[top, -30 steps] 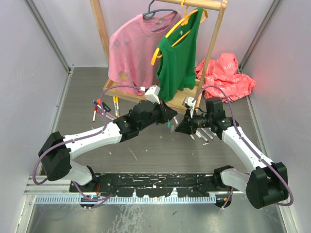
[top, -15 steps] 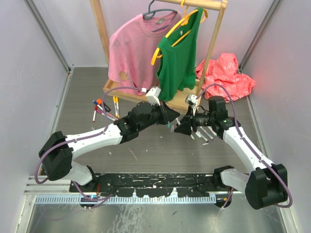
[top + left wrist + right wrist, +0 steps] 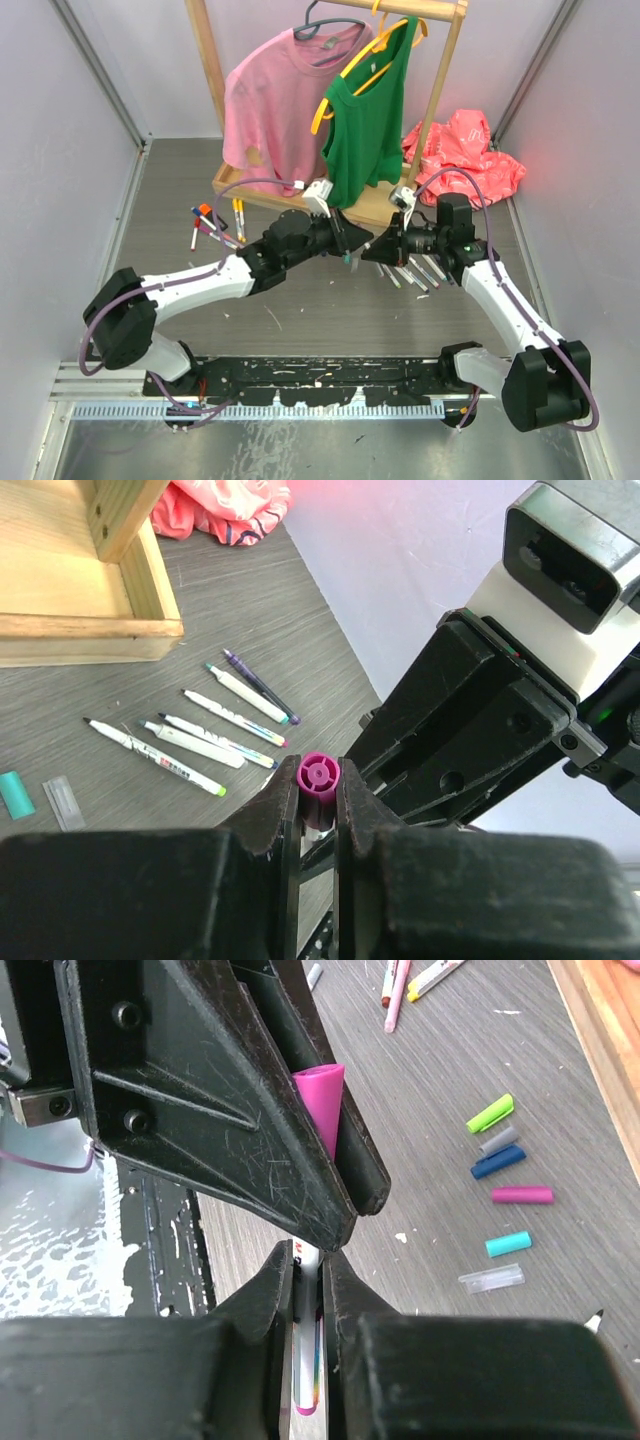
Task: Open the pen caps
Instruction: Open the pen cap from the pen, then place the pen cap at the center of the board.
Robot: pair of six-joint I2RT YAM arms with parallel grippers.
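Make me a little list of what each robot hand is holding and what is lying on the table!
left gripper: shut on the magenta cap
right gripper: shut on the white marker
cap off yet: cannot tell, the fingers hide the join
loose caps: lime, grey, dark blue, magenta, teal and clear, lying on the table
uncapped markers: several lying side by side near the wooden tray
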